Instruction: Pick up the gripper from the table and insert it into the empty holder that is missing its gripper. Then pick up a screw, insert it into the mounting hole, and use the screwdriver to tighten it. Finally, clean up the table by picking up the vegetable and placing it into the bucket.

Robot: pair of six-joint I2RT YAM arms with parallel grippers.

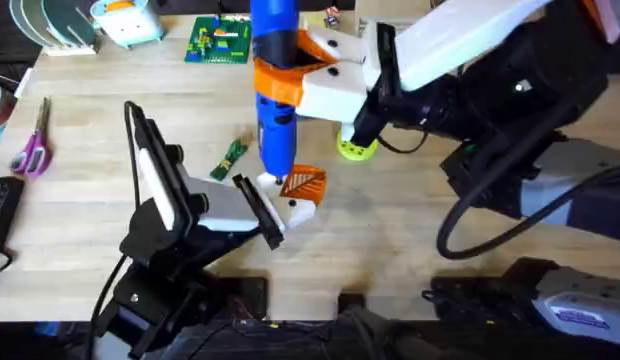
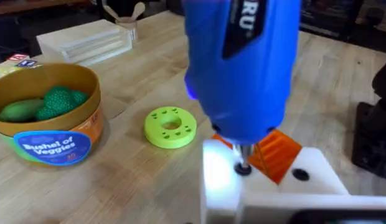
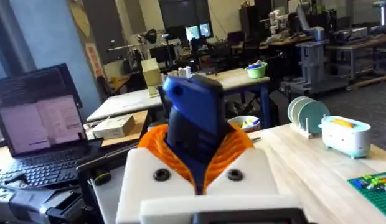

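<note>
Rising close under the overhead camera, the right arm's gripper (image 1: 315, 72) is clamping the screwdriver (image 1: 276, 90) between its orange-padded fingers, long axis standing near upright. The tool's metal tip (image 2: 242, 163) is pointing straight down onto the screw (image 2: 243, 168) seated in the holder (image 1: 302, 209), the orange gripper (image 1: 305, 181) already lying in it. The left gripper (image 1: 255, 212) is reaching in from the lower left, bearing that holder; how wide its fingers are standing, I cannot tell. Just beside lies the vegetable (image 1: 228, 160), well apart from the bucket (image 2: 50, 115).
</note>
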